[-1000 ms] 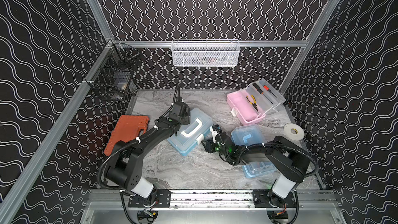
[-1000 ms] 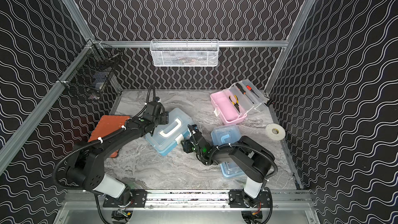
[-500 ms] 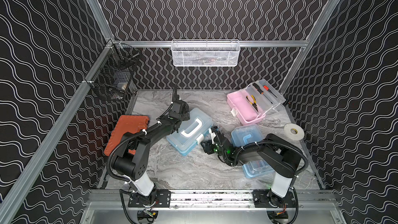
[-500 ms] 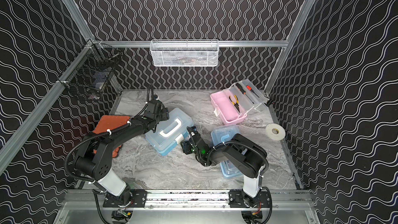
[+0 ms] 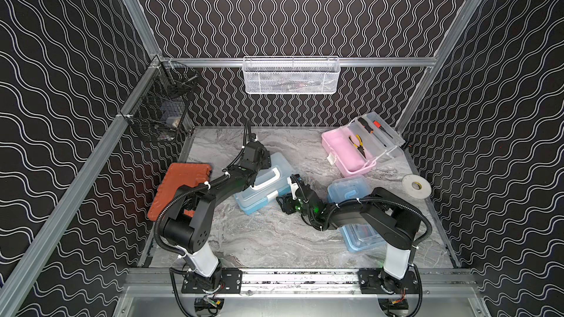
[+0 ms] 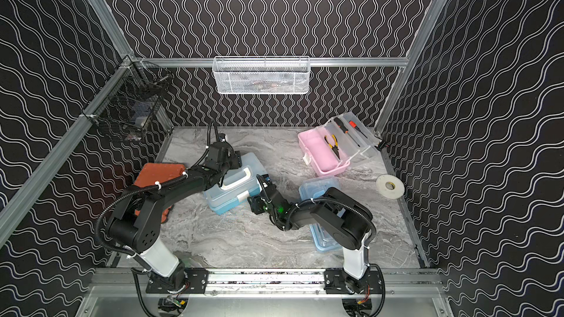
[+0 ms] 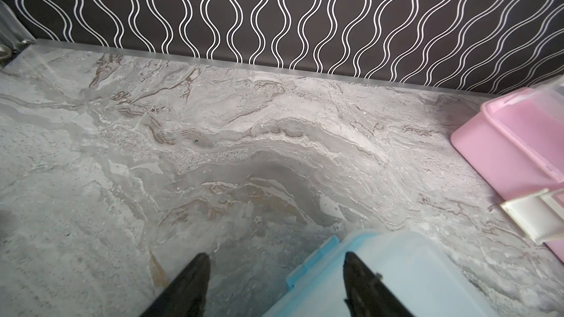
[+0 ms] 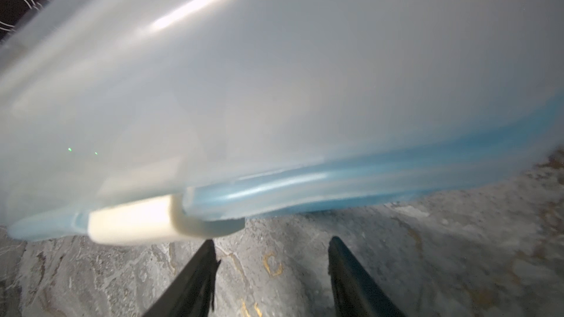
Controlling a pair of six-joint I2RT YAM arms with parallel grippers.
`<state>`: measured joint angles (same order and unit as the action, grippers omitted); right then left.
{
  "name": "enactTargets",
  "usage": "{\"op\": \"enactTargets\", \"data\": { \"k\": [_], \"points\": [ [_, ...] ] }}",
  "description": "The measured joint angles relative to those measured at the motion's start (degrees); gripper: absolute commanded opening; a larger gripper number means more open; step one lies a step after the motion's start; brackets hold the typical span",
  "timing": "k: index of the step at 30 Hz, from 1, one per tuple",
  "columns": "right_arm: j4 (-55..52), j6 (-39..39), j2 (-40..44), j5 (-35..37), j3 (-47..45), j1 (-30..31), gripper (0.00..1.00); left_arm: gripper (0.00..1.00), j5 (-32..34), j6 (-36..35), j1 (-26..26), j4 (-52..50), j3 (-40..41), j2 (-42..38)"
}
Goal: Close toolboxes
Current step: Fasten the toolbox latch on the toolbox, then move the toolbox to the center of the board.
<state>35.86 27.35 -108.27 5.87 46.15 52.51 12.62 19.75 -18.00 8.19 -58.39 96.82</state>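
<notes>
Even light, soft shadows on table (image 5: 268, 239), top views sharp, right wrist view blurred, glare on toolbox lid (image 8: 274, 71)

We note white mesh basket (image 5: 291, 76) hanging on back-wall rail (image 5: 381, 61); small dark items inside, too unclear to name. Left of basket, at corner: black wire basket (image 5: 158, 111) hung on side rail, contents unclear. Forward and left of basket, well apart: flat orange case (image 5: 180, 181) lying on marble tabletop (image 5: 268, 239), by left wall. Forward and right of basket, near right wall: white tape roll (image 5: 422, 189) lying flat. We see black wavy-line walls (image 5: 290, 10) behind and above basket.
</notes>
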Motion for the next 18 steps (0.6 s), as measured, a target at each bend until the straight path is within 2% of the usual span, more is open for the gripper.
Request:
{"op": "enactTargets", "data": {
  "k": [9,13,18],
  "points": [
    [-2.8,0.0,2.4,2.0,0.1,0.6,0.64,0.73,-0.4,-0.4,0.0,0.5,-0.1,-0.1],
    [-6.8,-1.2,7.1,4.4,0.1,1.0,0.71,0.75,-1.3,-0.3,0.0,-1.7,-1.0,-0.5],
    [-17.9,-2.9,14.6,7.5,3.1,1.0,0.82,0.78,-3.2,-1.4,-0.2,-9.1,-1.9,-3.7]
  ]
}}
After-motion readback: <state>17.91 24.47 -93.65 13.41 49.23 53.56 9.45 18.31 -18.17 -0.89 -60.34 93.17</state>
